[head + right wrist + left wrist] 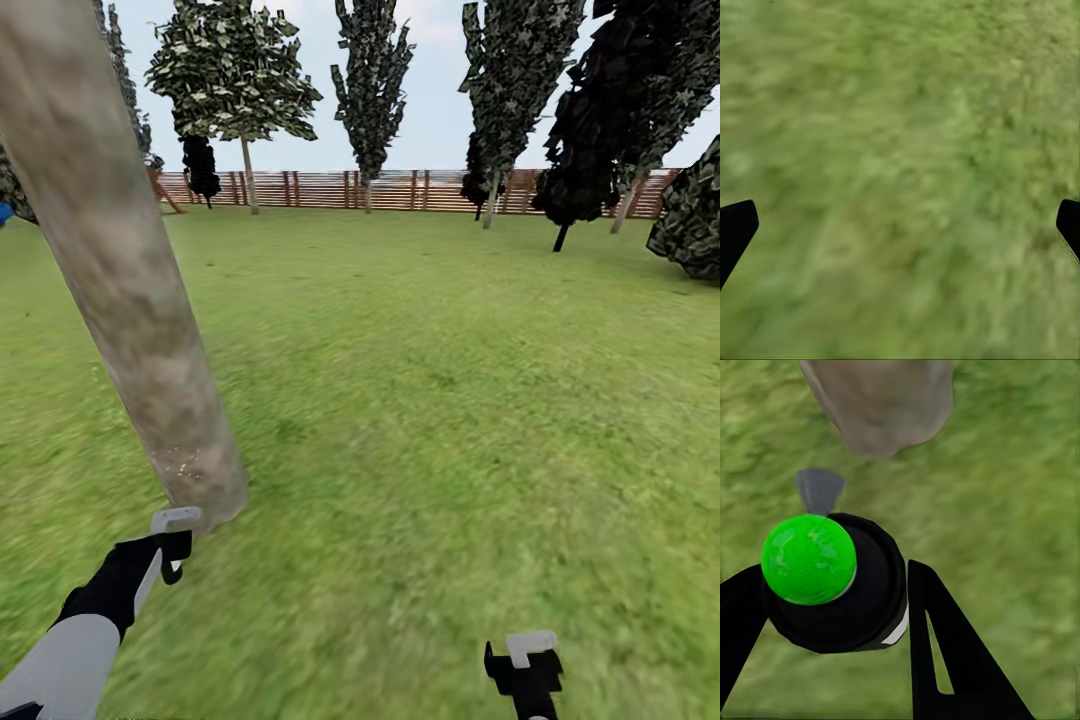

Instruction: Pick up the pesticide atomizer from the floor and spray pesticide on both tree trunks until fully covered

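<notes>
1. The atomizer (832, 585) is off the floor and clamped in the left gripper (832, 607), seen end-on in the left wrist view: a round black body with a glossy bright green cap facing the camera and a small grey nozzle (819, 489) beyond it.
2. That nozzle points at the foot of the near tree trunk (130, 300), which stands just ahead of the left gripper (172, 545) where the trunk meets the lawn (450, 400).
3. So the pickup looks done and spraying of this trunk looks under way: a few whitish specks (185, 465) dot its lowest part, while the rest of the column appears bare. I judge most of this trunk, and all of a second tree, is left to cover.
4. The trunk is a smooth, straight cylinder, mottled pale grey-brown, leaning across the head view.
5. The right gripper (527, 668) hangs over grass near the lower edge of the lawn, its fingers (736, 229) spread wide and holding nothing.
6. The grass is a blurry, mottled green; a brown slatted fence (400, 190) closes the far edge, with blocky-leaved trees (235, 80) before it.
</notes>
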`<state>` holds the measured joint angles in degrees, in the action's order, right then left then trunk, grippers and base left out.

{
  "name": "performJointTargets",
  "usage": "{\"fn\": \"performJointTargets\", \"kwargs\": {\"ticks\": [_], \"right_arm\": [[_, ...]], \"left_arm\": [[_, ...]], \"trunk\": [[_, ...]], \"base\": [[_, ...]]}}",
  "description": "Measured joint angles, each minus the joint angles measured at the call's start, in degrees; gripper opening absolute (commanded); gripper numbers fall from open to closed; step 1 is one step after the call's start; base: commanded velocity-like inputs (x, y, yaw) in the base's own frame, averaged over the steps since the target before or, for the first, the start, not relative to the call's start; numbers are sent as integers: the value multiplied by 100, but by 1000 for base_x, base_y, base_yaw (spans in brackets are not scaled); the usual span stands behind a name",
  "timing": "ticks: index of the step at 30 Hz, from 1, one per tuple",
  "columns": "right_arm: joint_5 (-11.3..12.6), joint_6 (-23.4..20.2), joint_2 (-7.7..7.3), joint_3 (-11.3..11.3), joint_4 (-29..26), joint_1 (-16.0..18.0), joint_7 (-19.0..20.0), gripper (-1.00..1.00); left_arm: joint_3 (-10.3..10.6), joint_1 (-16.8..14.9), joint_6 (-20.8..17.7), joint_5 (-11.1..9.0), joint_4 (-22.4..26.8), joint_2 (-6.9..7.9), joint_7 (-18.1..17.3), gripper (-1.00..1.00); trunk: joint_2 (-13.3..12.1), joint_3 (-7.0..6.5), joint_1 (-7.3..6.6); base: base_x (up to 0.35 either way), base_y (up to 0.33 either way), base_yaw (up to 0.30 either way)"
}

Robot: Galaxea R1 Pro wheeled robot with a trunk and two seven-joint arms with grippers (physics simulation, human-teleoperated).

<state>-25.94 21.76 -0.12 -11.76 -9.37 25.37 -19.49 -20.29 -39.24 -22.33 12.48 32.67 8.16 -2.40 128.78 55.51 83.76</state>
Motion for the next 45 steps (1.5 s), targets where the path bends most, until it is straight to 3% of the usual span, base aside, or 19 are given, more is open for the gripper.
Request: {"fn": "performJointTargets", "kwargs": {"ticks": [10,18,20,22,25,28,30,32,33,36,38,40,42,45], "right_arm": [[0,0,-6,-1,-2,-1,2,100],[0,-1,-16,-1,-12,-1,3,100],[0,-1,-16,-1,-12,-1,3,100],[0,-1,-16,-1,-12,-1,1,100],[0,-1,-16,-1,-10,-1,2,100],[0,-1,-16,-1,-12,-1,3,100],[0,-1,-16,-1,-12,-1,3,100],[0,-1,-16,-1,-12,-1,2,100],[0,-1,-16,-1,-12,-1,2,100],[0,-1,-16,-4,-12,-1,2,100],[0,-1,-16,-2,-12,-1,3,100],[0,-1,-16,-1,-12,-1,2,100],[0,-1,-16,-2,-12,-1,3,100],[0,-1,-16,-5,-12,-1,3,100]], "left_arm": [[-14,-1,-3,2,-12,-6,0,-100],[42,-200,-75,1,269,-140,-73,-100],[44,-264,-78,37,311,-52,-83,-100],[62,-385,-86,39,336,133,-113,-100],[583,-462,-150,-15,390,101,-280,-100],[880,-627,-566,-17,419,171,-711,-100],[899,-744,-653,22,421,333,-974,-100],[906,-871,-695,45,416,740,-1204,-100],[917,-887,-713,6,421,817,-1279,-100],[954,-892,-726,-16,424,807,-1331,-100],[974,-896,-730,-29,432,678,-1342,-100],[975,-923,-728,-4,433,666,-1342,-100],[973,-1041,-801,28,427,727,-1346,-100],[965,-1119,-1001,38,432,997,-1394,-100]], "trunk": [[0,0,1],[0,0,1],[0,0,1],[0,0,1],[0,0,2],[0,0,2],[0,-1,1],[0,-1,1],[0,0,2],[0,0,2],[0,0,2],[0,0,2],[0,-1,1],[0,0,2]], "base": [[188,-127,277],[2,-1,74],[0,0,1],[0,0,0],[0,0,0],[0,0,0],[0,0,0],[0,0,0],[0,0,0],[0,0,0],[0,0,0],[0,0,0],[0,0,0],[0,0,0]]}}
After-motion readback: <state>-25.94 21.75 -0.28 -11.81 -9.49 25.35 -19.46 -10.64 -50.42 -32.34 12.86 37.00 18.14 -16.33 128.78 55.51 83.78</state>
